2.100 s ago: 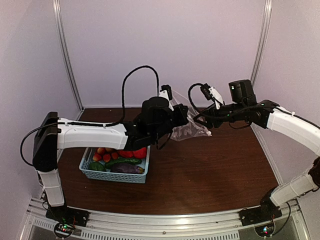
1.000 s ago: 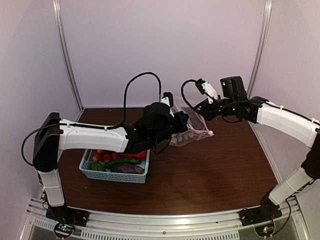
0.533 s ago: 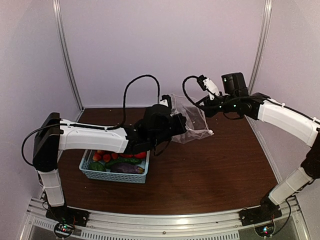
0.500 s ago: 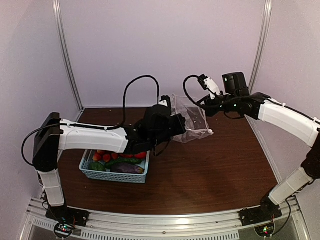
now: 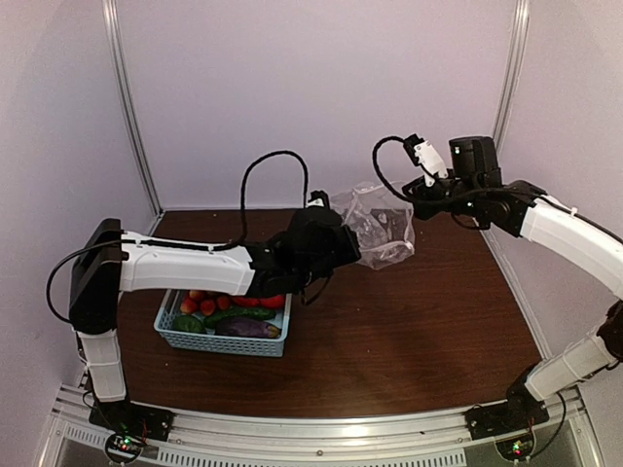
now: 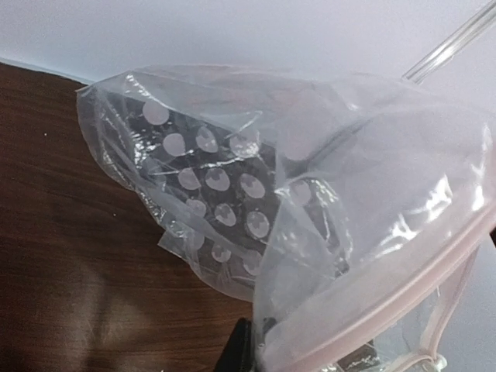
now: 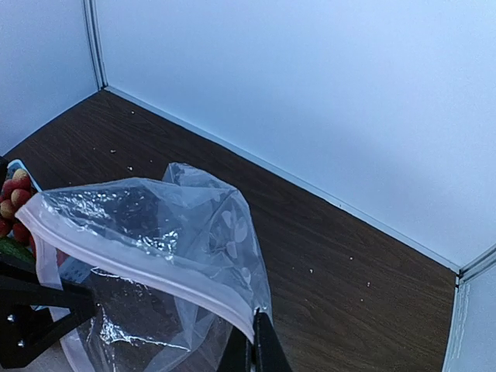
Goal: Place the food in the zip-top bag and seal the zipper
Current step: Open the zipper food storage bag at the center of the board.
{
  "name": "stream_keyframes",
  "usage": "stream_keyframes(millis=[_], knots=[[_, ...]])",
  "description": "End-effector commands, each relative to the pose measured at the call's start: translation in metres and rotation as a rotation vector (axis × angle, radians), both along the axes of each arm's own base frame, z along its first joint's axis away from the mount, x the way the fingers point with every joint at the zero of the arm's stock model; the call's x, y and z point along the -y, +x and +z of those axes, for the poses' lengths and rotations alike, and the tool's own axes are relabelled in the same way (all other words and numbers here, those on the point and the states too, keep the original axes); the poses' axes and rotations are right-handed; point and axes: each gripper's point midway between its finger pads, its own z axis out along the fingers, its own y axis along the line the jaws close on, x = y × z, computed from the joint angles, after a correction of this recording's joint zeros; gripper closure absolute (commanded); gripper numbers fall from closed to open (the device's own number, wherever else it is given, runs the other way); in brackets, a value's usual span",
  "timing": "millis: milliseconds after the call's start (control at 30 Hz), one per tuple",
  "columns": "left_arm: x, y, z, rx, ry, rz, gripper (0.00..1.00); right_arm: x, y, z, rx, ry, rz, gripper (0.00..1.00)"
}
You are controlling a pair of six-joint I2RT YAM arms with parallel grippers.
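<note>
Left arm point(image 5: 185, 268) stretched forward low, wrist level; I read the left gripper point(image 5: 352, 249) as slightly open. Right arm point(image 5: 569, 232) raised, elbow bent. Right gripper point(image 7: 253, 341) sits above and right of the left gripper, fingers pressed together.

A dark brown wooden table point(image 5: 419, 321) carries a light-blue perforated basket point(image 5: 219, 341), which sits flat on it, nearer the arm bases than the left gripper point(image 5: 350, 243) and to its left. Pale specks point(image 7: 311, 270) dot the boards beyond the right gripper point(image 7: 252, 337), towards the back wall
</note>
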Motion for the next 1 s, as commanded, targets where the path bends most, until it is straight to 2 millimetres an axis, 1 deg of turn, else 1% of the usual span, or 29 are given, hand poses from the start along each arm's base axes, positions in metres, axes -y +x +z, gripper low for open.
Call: stream_keyframes(millis=[0,33,100,133,200,267,300,333,400,467,533,600,633,667,700,733,800,900,967], knots=[[0.023,-0.010,0.026,0.098,-0.027,-0.132,0.70,0.012,0.007,-0.018,-0.022,-0.056,-0.074,1.00],[0.025,-0.014,0.035,0.119,-0.038,-0.163,0.61,0.013,0.007,-0.018,-0.021,-0.057,-0.076,1.00],[0.026,-0.024,0.051,0.171,-0.047,-0.232,0.51,0.013,0.007,-0.017,-0.019,-0.056,-0.080,1.00],[0.022,-0.029,0.055,0.179,-0.048,-0.249,0.46,0.014,0.008,-0.015,-0.016,-0.058,-0.082,1.00],[0.011,-0.037,0.058,0.181,-0.040,-0.264,0.38,0.021,0.012,-0.011,-0.008,-0.064,-0.109,1.00],[-0.004,-0.044,0.057,0.178,-0.007,-0.265,0.32,0.034,0.021,-0.008,-0.011,-0.065,-0.143,1.00],[-0.012,-0.047,0.055,0.178,0.020,-0.265,0.29,0.041,0.026,-0.008,-0.021,-0.063,-0.155,1.00],[-0.020,-0.051,0.049,0.177,0.054,-0.267,0.28,0.052,0.034,-0.002,-0.019,-0.060,-0.178,1.00],[-0.033,-0.056,0.049,0.195,0.109,-0.277,0.27,0.079,0.050,0.008,-0.002,-0.067,-0.238,1.00],[-0.044,-0.061,0.051,0.222,0.160,-0.291,0.27,0.112,0.065,0.029,0.047,-0.074,-0.322,1.00],[-0.054,-0.063,0.051,0.237,0.211,-0.287,0.27,0.141,0.072,0.053,0.106,-0.079,-0.406,1.00],[-0.070,-0.061,0.049,0.224,0.269,-0.255,0.26,0.153,0.068,0.071,0.158,-0.091,-0.445,1.00],[-0.079,-0.060,0.045,0.204,0.305,-0.238,0.24,0.152,0.065,0.075,0.173,-0.083,-0.437,1.00],[-0.094,-0.057,0.032,0.154,0.377,-0.211,0.22,0.146,0.061,0.073,0.179,-0.077,-0.416,1.00],[-0.105,-0.054,0.025,0.113,0.411,-0.184,0.20,0.138,0.058,0.063,0.165,-0.091,-0.391,1.00],[-0.118,-0.052,0.017,0.069,0.452,-0.163,0.19,0.124,0.054,0.050,0.142,-0.111,-0.355,1.00],[-0.140,-0.050,0.003,-0.020,0.510,-0.132,0.16,0.101,0.049,0.010,0.063,-0.140,-0.267,1.00],[-0.163,-0.052,-0.016,-0.141,0.580,-0.156,0.14,0.067,0.038,-0.059,-0.111,-0.128,-0.102,1.00],[-0.178,-0.052,-0.027,-0.210,0.626,-0.161,0.14,0.052,0.030,-0.092,-0.218,-0.095,-0.030,1.00]])
